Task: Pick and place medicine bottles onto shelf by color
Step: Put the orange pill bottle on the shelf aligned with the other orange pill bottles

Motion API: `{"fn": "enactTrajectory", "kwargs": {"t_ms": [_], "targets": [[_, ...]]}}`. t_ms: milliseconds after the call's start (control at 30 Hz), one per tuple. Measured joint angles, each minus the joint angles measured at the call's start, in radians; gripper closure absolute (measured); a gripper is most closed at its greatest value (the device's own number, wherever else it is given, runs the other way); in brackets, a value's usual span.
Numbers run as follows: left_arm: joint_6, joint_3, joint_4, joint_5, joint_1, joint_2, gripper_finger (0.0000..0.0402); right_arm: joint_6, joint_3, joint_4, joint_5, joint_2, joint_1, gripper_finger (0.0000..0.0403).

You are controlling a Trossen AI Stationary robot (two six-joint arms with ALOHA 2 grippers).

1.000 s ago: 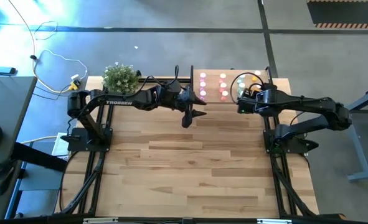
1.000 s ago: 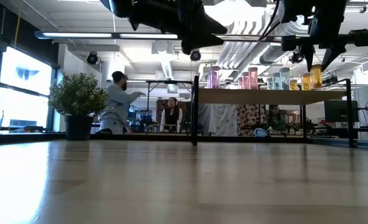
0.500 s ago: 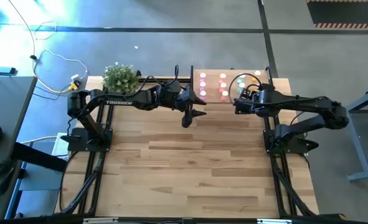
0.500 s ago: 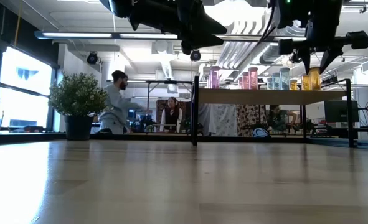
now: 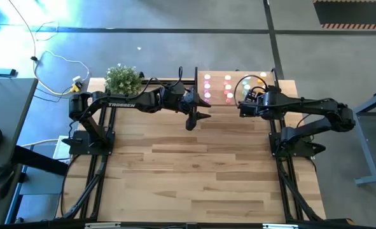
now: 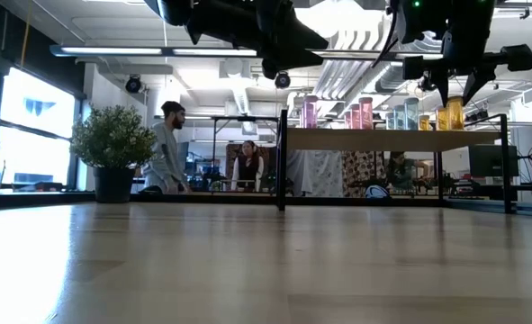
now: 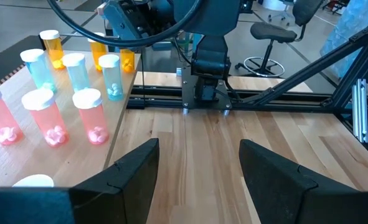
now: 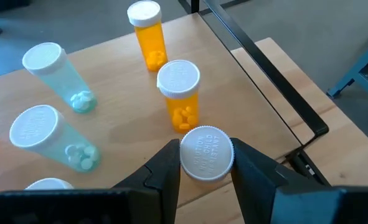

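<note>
Workshop bkgd w/ ppl standing far off in the low view; up front a plank tabletop [image 5: 194, 165] is carrying a raised light-wood shelf [image 8: 258, 81] at its far edge, between the two arms.

Right gripper [image 8: 205, 163] is hanging over the shelf's right end, fingers closed partway onto a white-capped bottle [image 8: 207, 153], cap squeezed between both pads. Low view is showing an orange bottle body below the fingers, bottom at or just above the board, can't tell which. Held bottle is standing upright, long axis vertical, in line w/ the gripper's reach downward.

Key relation: two other orange bottles [image 8: 179, 94] are standing just beyond the held one, further along the same right-hand strip of shelf, so the held one is lining up as third in the orange row, near the black frame edge. Pale green bottles [image 8: 53, 78] are sitting one column over, toward the left arm; pink bottles [image 7: 90, 115] are further left again. Sorting by colour looks nearly done, judging by the tidy columns.

Left gripper [image 7: 199, 165] is waiting w/ fingers half open and nothing between them, hovering off the shelf's left front corner, over bare tabletop. Right arm is clearly the nearer one for the orange end.

Potted plant [image 5: 122, 79] is sitting at the far left, well apart.
</note>
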Motion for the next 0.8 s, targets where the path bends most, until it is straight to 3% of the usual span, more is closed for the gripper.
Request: {"fn": "enactTrajectory", "kwargs": {"t_ms": [800], "targets": [[0.0, 0.0, 0.0, 0.0, 0.0, 0.0, 0.0188, -0.008, 0.0, 0.038, -0.008, 0.002, -0.019, 0.0288]]}}
